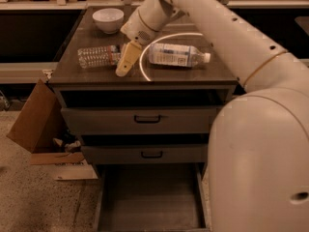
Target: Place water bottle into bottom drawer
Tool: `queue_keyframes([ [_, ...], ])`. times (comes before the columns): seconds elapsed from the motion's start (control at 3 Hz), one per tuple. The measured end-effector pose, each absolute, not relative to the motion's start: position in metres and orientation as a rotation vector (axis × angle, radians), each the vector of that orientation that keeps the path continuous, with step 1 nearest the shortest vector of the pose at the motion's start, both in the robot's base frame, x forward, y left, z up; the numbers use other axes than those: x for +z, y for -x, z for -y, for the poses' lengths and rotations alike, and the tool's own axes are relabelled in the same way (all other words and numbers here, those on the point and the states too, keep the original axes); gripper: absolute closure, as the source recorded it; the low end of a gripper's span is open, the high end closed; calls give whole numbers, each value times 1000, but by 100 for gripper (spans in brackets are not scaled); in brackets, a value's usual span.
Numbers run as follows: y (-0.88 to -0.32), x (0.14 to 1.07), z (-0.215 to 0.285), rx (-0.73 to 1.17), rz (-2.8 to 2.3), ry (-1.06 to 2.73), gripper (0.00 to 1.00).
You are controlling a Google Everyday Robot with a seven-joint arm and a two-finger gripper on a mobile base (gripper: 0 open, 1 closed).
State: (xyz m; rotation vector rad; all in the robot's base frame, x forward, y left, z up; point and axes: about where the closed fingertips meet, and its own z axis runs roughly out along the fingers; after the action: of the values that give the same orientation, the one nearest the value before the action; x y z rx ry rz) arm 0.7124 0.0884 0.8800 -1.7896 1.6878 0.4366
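The water bottle (98, 55), clear and crinkled with a reddish band, lies on its side on the left part of the cabinet top. My gripper (123, 62) reaches down from the upper right and sits right at the bottle's right end, between it and the smoother labelled bottle (176, 55). The bottom drawer (149, 197) is pulled out at floor level, a wide, plain box with nothing visible in it. My white arm fills the right side of the view and hides the upper drawers' right ends.
A white bowl (107, 19) stands at the back left of the cabinet top (87, 74). The two upper drawers (145, 120) with black handles are slightly pulled out. A cardboard box (34, 122) leans on the floor to the cabinet's left. Dark shelving runs behind.
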Motion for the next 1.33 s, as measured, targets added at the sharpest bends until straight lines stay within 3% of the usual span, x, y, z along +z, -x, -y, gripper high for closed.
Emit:
queue_keyframes([
  [0.67,-723,861,-125,468,-1682,1882,0],
  [1.0,-724,851,-130,486,-1701,1905,17],
  [1.33,-724,847,-131,489,-1713,1912,41],
])
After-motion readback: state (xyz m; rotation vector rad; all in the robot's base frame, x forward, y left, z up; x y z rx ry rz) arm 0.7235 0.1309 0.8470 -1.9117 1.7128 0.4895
